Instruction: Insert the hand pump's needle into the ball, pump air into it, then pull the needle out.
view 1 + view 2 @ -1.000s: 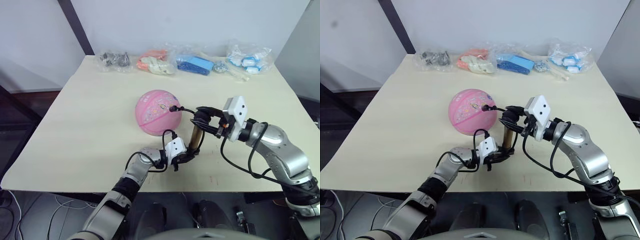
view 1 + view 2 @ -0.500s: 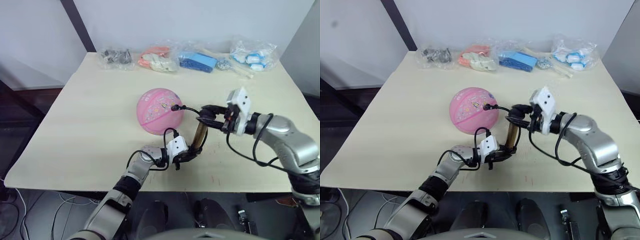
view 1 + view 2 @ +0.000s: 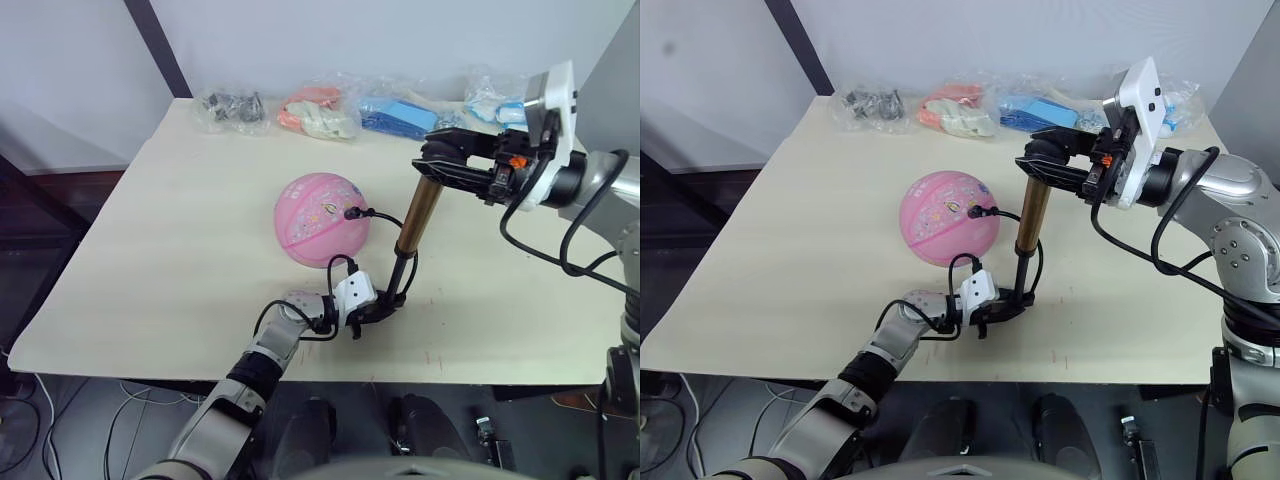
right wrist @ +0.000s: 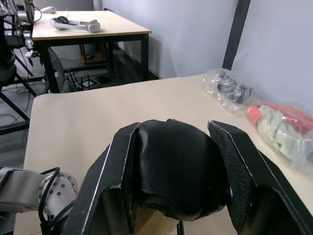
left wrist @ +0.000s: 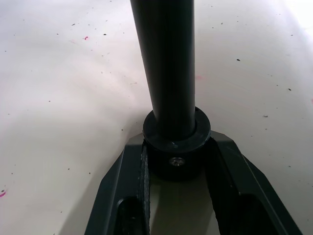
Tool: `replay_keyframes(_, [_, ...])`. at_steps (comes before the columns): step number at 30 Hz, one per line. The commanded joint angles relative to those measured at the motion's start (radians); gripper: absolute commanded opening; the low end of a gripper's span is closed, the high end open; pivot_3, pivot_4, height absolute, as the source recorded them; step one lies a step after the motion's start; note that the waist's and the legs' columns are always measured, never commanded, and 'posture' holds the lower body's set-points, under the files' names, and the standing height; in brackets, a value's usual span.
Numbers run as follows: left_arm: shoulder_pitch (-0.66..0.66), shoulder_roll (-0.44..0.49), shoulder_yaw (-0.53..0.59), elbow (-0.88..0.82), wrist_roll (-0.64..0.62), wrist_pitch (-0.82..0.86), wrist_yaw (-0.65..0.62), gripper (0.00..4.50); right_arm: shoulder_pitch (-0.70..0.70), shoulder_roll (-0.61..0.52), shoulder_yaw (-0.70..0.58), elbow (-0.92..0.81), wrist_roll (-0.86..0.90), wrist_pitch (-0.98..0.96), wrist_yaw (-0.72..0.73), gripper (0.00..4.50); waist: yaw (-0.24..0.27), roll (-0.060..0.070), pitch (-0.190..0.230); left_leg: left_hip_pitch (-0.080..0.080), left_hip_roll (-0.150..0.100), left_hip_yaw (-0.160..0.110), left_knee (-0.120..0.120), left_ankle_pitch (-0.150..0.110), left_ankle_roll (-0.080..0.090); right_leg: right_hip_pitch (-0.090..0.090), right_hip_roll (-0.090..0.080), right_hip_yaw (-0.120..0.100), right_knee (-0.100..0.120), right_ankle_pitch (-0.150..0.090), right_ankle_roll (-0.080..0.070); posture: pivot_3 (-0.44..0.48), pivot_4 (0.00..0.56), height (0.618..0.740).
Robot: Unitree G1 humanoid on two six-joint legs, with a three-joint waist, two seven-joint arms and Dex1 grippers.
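Observation:
The pink ball (image 3: 315,220) rests round on the table's middle. The needle's black fitting (image 3: 348,212) sits at the ball's right side, and the thin black hose (image 3: 385,218) curves from it toward the hand pump. The pump stands upright and drawn out: its gold barrel (image 3: 418,215) is raised on a thin black rod (image 3: 401,272). My left gripper (image 3: 385,305) is shut on the pump's black base (image 5: 176,142) on the table. My right gripper (image 3: 440,160) is shut on the black T-handle (image 4: 171,171), high above the table.
Several clear bags line the table's far edge: grey metal parts (image 3: 230,108), orange and white pieces (image 3: 318,115), blue items (image 3: 400,115), white-blue items (image 3: 495,100). A dark post (image 3: 160,48) rises behind the table's back left corner.
My right gripper has lifted the T-handle well up and back, drawing the gold barrel up off the base. The left gripper and the ball have stayed in place.

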Motion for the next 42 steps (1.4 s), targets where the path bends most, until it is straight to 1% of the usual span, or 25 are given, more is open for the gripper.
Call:
replay_keyframes(1, [0.051, 0.031, -0.032, 0.06, 0.055, 0.04, -0.005, 1.07, 0.067, -0.004, 0.002, -0.068, -0.071, -0.083, -0.013, 1.65, 0.001, 0.0, 0.0, 0.0, 0.0, 0.0, 0.0, 0.0, 0.0, 0.0, 0.0, 0.0, 0.0, 0.0, 0.0, 0.0, 0.15, 0.74])
replay_keyframes(5, [0.047, 0.032, -0.032, 0.059, 0.054, 0.042, -0.006, 1.07, 0.195, 0.054, 0.102, -0.024, -0.155, -0.156, -0.021, 1.65, -0.002, -0.003, -0.003, 0.001, 0.0, 0.0, 0.0, 0.0, 0.0, 0.001, 0.0, 0.0, 0.0, 0.0, 0.0, 0.0, 0.15, 0.74])
replay_keyframes(7, [0.05, 0.034, -0.032, 0.05, 0.052, 0.047, -0.006, 1.07, 0.254, 0.077, 0.158, 0.004, -0.213, -0.209, -0.014, 1.65, -0.004, -0.004, -0.006, 0.005, 0.001, 0.001, 0.0, 0.0, 0.0, 0.004, 0.001, 0.001, 0.0, -0.002, 0.003, 0.0, 0.15, 0.74])
replay_keyframes(9, [0.055, 0.037, -0.032, 0.04, 0.051, 0.051, -0.005, 1.07, 0.305, 0.105, 0.211, 0.021, -0.251, -0.245, -0.011, 1.65, -0.005, -0.006, -0.007, 0.006, 0.001, 0.001, 0.0, 0.0, 0.0, 0.004, 0.002, 0.001, 0.001, -0.002, 0.003, 0.0, 0.15, 0.74])
replay_keyframes(12, [0.065, 0.043, -0.032, 0.026, 0.05, 0.056, -0.003, 1.07, 0.373, 0.127, 0.292, 0.051, -0.329, -0.305, 0.003, 1.65, -0.006, -0.006, -0.008, 0.013, 0.002, 0.001, -0.001, 0.0, 0.0, 0.01, 0.003, 0.001, 0.001, -0.003, 0.004, 0.0, 0.15, 0.74])
replay_keyframes(13, [0.067, 0.045, -0.031, 0.022, 0.05, 0.058, -0.003, 1.07, 0.403, 0.15, 0.332, 0.08, -0.364, -0.333, -0.004, 1.65, -0.008, -0.007, -0.008, 0.015, 0.003, 0.002, -0.002, 0.0, 0.0, 0.011, 0.003, 0.001, 0.001, -0.003, 0.004, 0.0, 0.15, 0.74])
replay_keyframes(15, [0.072, 0.046, -0.031, 0.015, 0.051, 0.062, -0.001, 1.07, 0.454, 0.175, 0.401, 0.127, -0.43, -0.383, -0.006, 1.65, -0.013, -0.01, -0.013, 0.019, 0.003, 0.002, -0.003, 0.0, 0.0, 0.014, 0.003, 0.001, 0.0, -0.004, 0.003, 0.0, 0.15, 0.74])
replay_keyframes(20, [0.073, 0.045, -0.029, 0.006, 0.05, 0.07, 0.003, 1.07, 0.56, 0.239, 0.472, 0.236, -0.532, -0.492, -0.007, 1.65, -0.021, -0.011, -0.025, 0.021, 0.005, 0.001, -0.004, 0.0, 0.0, 0.016, 0.005, 0.001, 0.0, -0.005, 0.001, 0.0, 0.15, 0.74])
replay_keyframes(23, [0.078, 0.05, -0.027, -0.005, 0.05, 0.074, 0.002, 1.07, 0.565, 0.252, 0.426, 0.208, -0.514, -0.491, -0.003, 1.65, -0.024, -0.011, -0.026, 0.025, 0.006, 0.002, -0.005, 0.0, 0.0, 0.02, 0.005, 0.001, 0.0, -0.006, 0.0, 0.0, 0.15, 0.74])
replay_keyframes(26, [0.084, 0.056, -0.027, -0.012, 0.05, 0.075, 0.0, 1.07, 0.53, 0.234, 0.389, 0.175, -0.506, -0.478, 0.008, 1.65, -0.025, -0.011, -0.026, 0.028, 0.007, 0.002, -0.007, 0.0, 0.0, 0.022, 0.005, 0.001, -0.001, -0.006, -0.001, 0.0, 0.15, 0.74])
replay_keyframes(31, [0.082, 0.049, -0.032, -0.017, 0.051, 0.083, 0.001, 1.07, 0.303, 0.172, 0.202, 0.063, -0.356, -0.352, 0.015, 1.65, -0.022, -0.004, -0.014, 0.026, 0.007, 0.002, -0.008, 0.0, 0.0, 0.02, 0.005, 0.001, -0.001, -0.007, -0.001, 0.0, 0.15, 0.74])
replay_keyframes(33, [0.075, 0.045, -0.033, -0.012, 0.051, 0.084, 0.002, 1.07, 0.229, 0.144, 0.15, 0.044, -0.306, -0.3, 0.017, 1.65, -0.017, -0.002, -0.01, 0.019, 0.006, 0.001, -0.007, 0.0, 0.0, 0.014, 0.005, 0.0, -0.001, -0.006, -0.001, 0.0, 0.15, 0.74])
replay_keyframes(36, [0.073, 0.043, -0.033, -0.007, 0.049, 0.083, 0.003, 1.07, 0.118, 0.098, 0.069, 0.033, -0.234, -0.234, 0.014, 1.65, -0.013, 0.002, -0.005, 0.01, 0.003, 0.001, -0.006, 0.0, 0.0, 0.005, 0.003, 0.001, 0.002, -0.003, -0.005, 0.0, 0.15, 0.74])
replay_keyframes(40, [0.07, 0.04, -0.035, 0.005, 0.048, 0.079, 0.006, 1.07, 0.01, 0.043, -0.005, 0.033, -0.146, -0.157, 0.011, 1.65, -0.011, 0.001, -0.001, 0.001, 0.001, 0.0, -0.001, 0.0, 0.0, -0.001, 0.001, 0.0, 0.002, -0.002, -0.003, 0.0, 0.15, 0.74])
replay_keyframes(42, [0.071, 0.04, -0.036, 0.006, 0.049, 0.077, 0.007, 1.07, -0.028, 0.022, -0.031, 0.03, -0.112, -0.13, 0.006, 1.65, -0.01, 0.001, 0.0, 0.0, 0.0, 0.0, 0.0, 0.0, 0.0, -0.001, 0.0, 0.0, 0.002, -0.001, -0.002, 0.0, 0.15, 0.74])
